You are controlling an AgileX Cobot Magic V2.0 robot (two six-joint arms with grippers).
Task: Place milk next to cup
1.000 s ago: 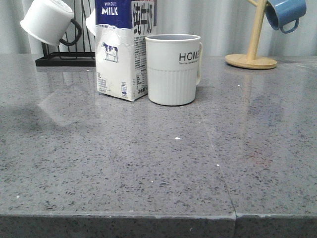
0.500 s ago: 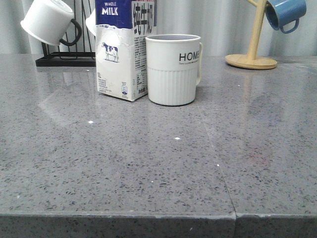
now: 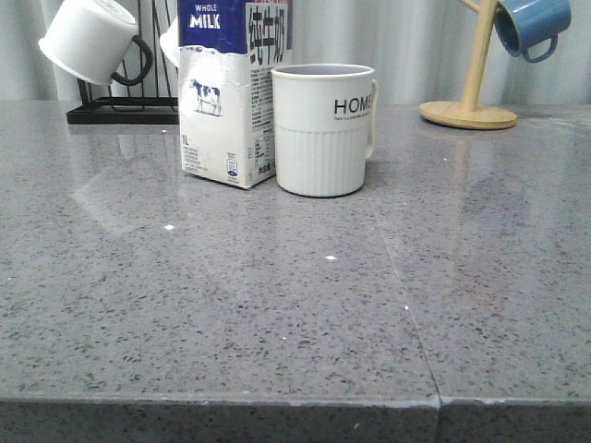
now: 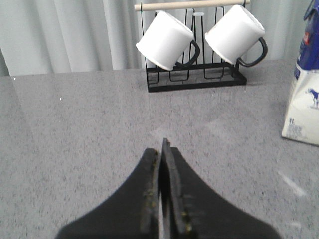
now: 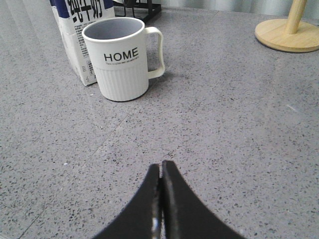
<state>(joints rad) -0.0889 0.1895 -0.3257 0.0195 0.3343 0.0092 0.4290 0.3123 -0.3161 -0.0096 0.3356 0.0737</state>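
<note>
The milk [image 3: 226,101], a tall white carton with a dark blue top, stands upright on the grey table, touching or nearly touching the left side of the cup [image 3: 323,129]. The cup is white, ribbed below, with "HOME" lettering. Both also show in the right wrist view, the milk [image 5: 79,40] and the cup [image 5: 122,59]. The milk's edge shows in the left wrist view [image 4: 304,99]. My left gripper [image 4: 162,147] is shut and empty, back from the milk. My right gripper [image 5: 161,167] is shut and empty, well short of the cup. Neither gripper shows in the front view.
A black rack [image 4: 194,79] with two white black-handled mugs [image 4: 167,40] stands behind the milk on the left. A wooden mug stand [image 3: 469,111] with a blue mug [image 3: 531,26] is at the back right. The table's front edge [image 3: 295,403] is near.
A shadow on the left of the table has faded from the front view. The milk and the cup have not moved.
</note>
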